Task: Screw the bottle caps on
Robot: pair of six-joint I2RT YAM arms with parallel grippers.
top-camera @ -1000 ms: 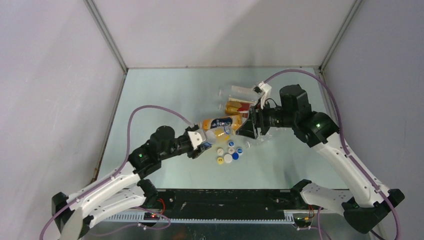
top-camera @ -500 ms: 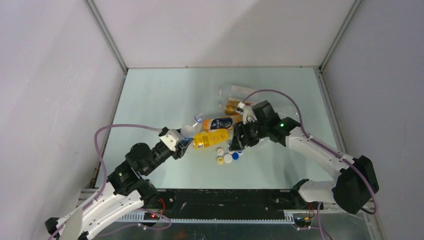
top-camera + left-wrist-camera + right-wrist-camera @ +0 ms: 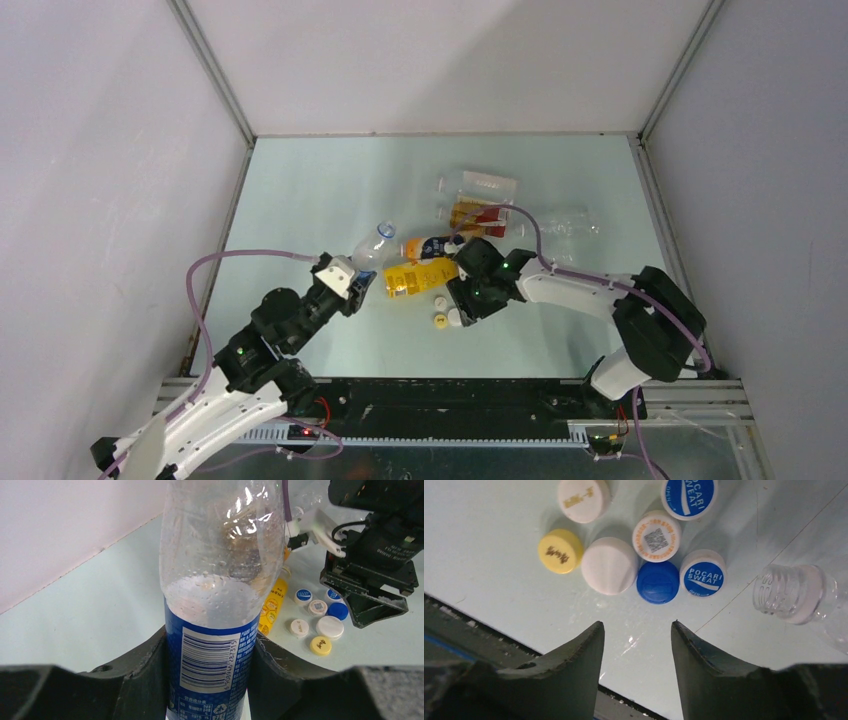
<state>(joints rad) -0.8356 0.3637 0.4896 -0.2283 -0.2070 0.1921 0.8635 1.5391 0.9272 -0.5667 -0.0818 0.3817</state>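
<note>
The left pincer [image 3: 210, 672] was clamped on the blue-label bottle [image 3: 220, 580], its jaws pressed against both sides of the label. Over the last second it had drawn that bottle out of the heap and off to the left. In the top view the bottle was just beside the other bottles [image 3: 432, 262], which lay on the table [image 3: 320, 190]. The mouth of the held bottle was out of the wrist view, so I could not tell if it was bare.

In the same second the right pincer [image 3: 636, 647] had swung from the back bottles down to the caps [image 3: 634, 545]. Its jaws had narrowed but stood apart with nothing between them, just short of the blue cap [image 3: 657, 582] and the white cap [image 3: 609, 565].

This looked like one bottle secured and a cap about to be fetched for it. The caps sat packed and touching, so closing on one would probably nudge its neighbours.
</note>
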